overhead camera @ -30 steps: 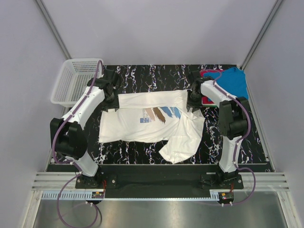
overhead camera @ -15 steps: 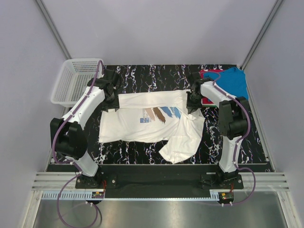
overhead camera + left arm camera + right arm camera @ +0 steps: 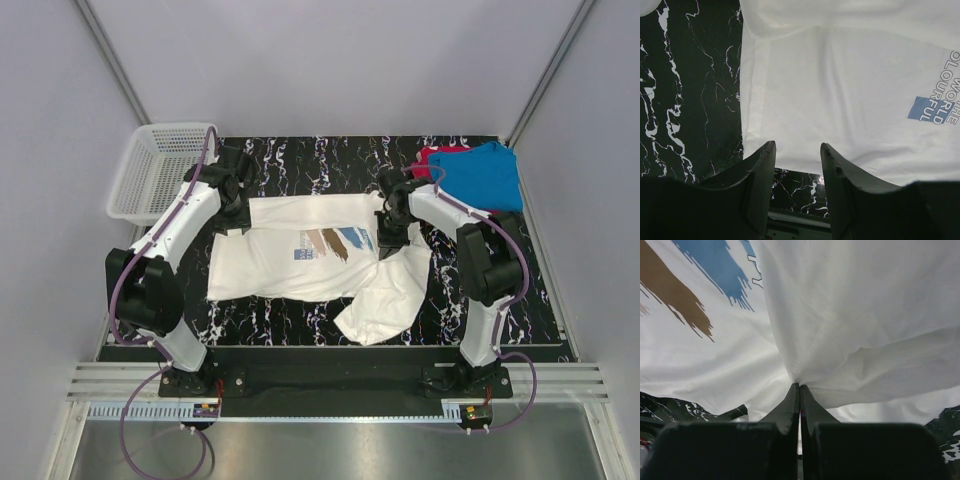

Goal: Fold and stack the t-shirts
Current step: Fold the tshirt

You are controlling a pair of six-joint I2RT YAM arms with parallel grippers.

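The large white t-shirt (image 3: 290,265) lies spread on the black marble table, with its brown and blue brush-stroke print facing up. My right gripper (image 3: 388,236) is shut on a pinch of its right-hand cloth (image 3: 800,375) and holds that cloth bunched over the print's blue stroke (image 3: 720,260). My left gripper (image 3: 238,216) is open at the shirt's far left corner. Its fingertips (image 3: 768,150) sit just at the shirt's edge (image 3: 805,125), with white cloth between them. The blue logo (image 3: 935,107) shows at the right of the left wrist view. A blue t-shirt (image 3: 487,172) lies over a red one (image 3: 430,155) at the far right.
A white mesh basket (image 3: 155,170) stands off the table's far left corner. The shirt's lower right part (image 3: 385,300) hangs rumpled toward the near edge. Grey walls close in the back and sides.
My right gripper has moved left with the white shirt's right edge, folding cloth over part of the blue stroke. The left arm has not moved.
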